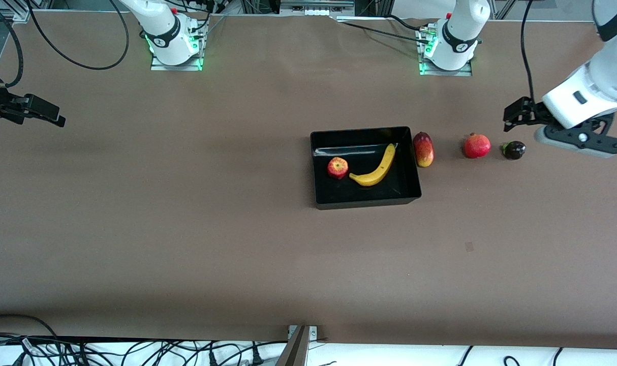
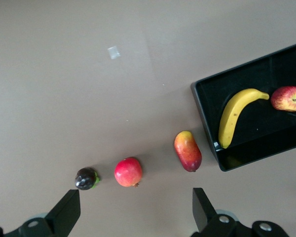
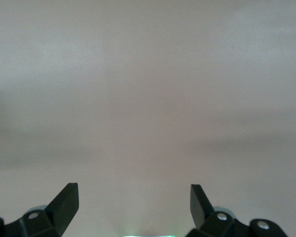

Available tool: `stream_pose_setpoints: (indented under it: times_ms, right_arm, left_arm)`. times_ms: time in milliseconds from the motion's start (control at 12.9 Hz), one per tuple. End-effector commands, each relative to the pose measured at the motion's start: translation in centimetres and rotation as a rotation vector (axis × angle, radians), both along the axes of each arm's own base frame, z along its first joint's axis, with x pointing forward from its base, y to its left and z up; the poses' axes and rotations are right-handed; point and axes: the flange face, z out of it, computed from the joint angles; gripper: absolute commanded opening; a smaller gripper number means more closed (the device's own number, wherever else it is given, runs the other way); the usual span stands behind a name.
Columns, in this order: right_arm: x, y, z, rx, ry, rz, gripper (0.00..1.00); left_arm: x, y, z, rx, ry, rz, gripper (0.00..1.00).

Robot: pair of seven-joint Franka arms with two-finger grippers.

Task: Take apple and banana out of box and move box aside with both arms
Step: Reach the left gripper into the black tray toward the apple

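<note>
The black box (image 1: pixel 365 203) stands at mid-table. The red apple (image 1: pixel 337 168) and the yellow banana (image 1: pixel 375 168) lie inside it, side by side. The left wrist view shows the box (image 2: pixel 259 157) too, with the banana (image 2: pixel 231 118) and apple (image 2: pixel 288 98) in it. My left gripper (image 1: pixel 514 115) is open and empty in the air over the table's left-arm end, by a small dark fruit; its view shows its jaws wide apart (image 2: pixel 135 195). My right gripper (image 1: pixel 52 115) is open and empty over bare table at the right-arm end, as its own view shows (image 3: pixel 134 190).
A mango (image 1: pixel 423 149) lies just beside the box's wall toward the left arm's end. A pomegranate (image 1: pixel 476 146) and a small dark fruit (image 1: pixel 513 150) follow in a row toward that end. They also show in the left wrist view: mango (image 2: pixel 187 150), pomegranate (image 2: pixel 128 172), dark fruit (image 2: pixel 86 178).
</note>
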Motion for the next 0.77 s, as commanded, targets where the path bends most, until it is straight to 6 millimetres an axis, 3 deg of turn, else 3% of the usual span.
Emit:
stream_pose_setpoints:
  times_ms: [0,77,386,695]
  right_arm:
    - [-0.1,0.0,0.2,-0.001,-0.003,-0.006,1.0]
    - [-0.1,-0.1,0.2,-0.001,-0.003,-0.007,1.0]
    - [-0.1,-0.1,0.2,-0.001,-0.003,-0.007,1.0]
    - [-0.1,-0.1,0.2,-0.001,-0.001,-0.007,1.0]
  left_arm:
    - [0.6,-4.1,-1.1,-0.017,0.04,-0.059,1.0]
    - [0.8,-4.9,-2.8,-0.013,0.07,-0.047,1.0]
    - [-1.1,-13.8,-9.5,-0.003,0.134,-0.112,1.0]
    - [-3.5,-19.3,-16.1,-0.078,0.095,-0.011,1.0]
